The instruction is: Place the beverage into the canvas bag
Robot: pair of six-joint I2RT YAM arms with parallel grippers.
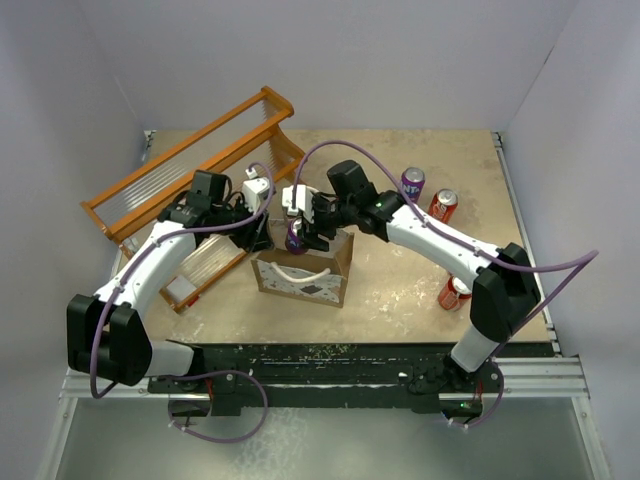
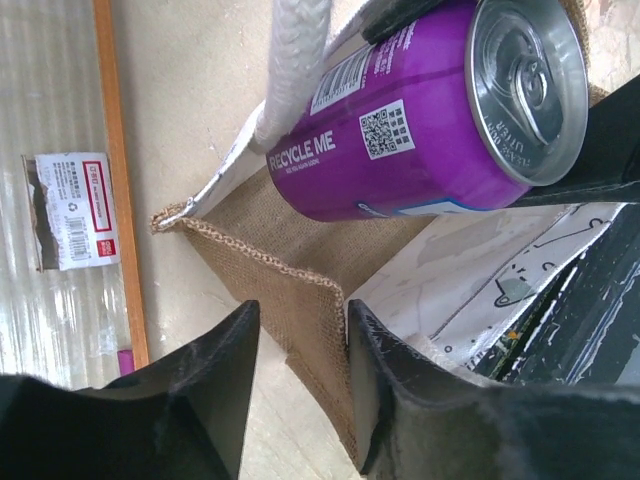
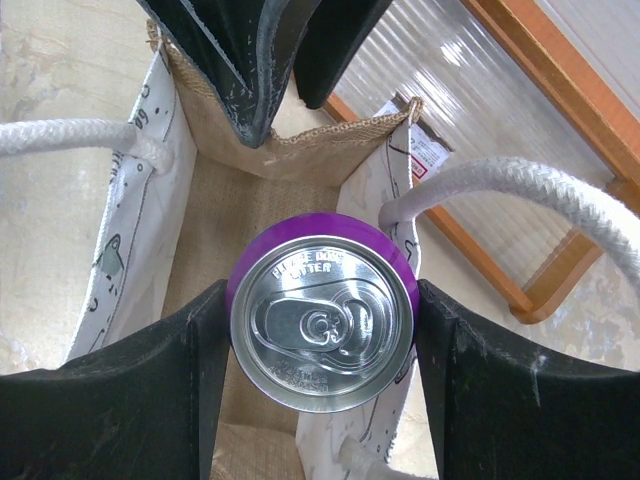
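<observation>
The right hand [image 3: 320,292] is clasping the purple can [image 2: 420,130] at the mouth of the canvas bag [image 3: 330,140], while the left hand [image 2: 302,320] is straddling its burlap rim, fingers narrowly parted.

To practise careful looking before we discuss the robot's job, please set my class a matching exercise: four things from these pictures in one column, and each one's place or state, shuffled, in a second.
Column one
1. held purple can
2. left gripper
3. red cans
4. orange rack

Column two
a. left rear of the table, behind the canvas bag
b. standing free on the table's right side
c. between the right gripper's fingers, above the open bag
d. fingers either side of the bag's burlap rim

Pairs: 1-c, 2-d, 3-b, 4-a
</observation>
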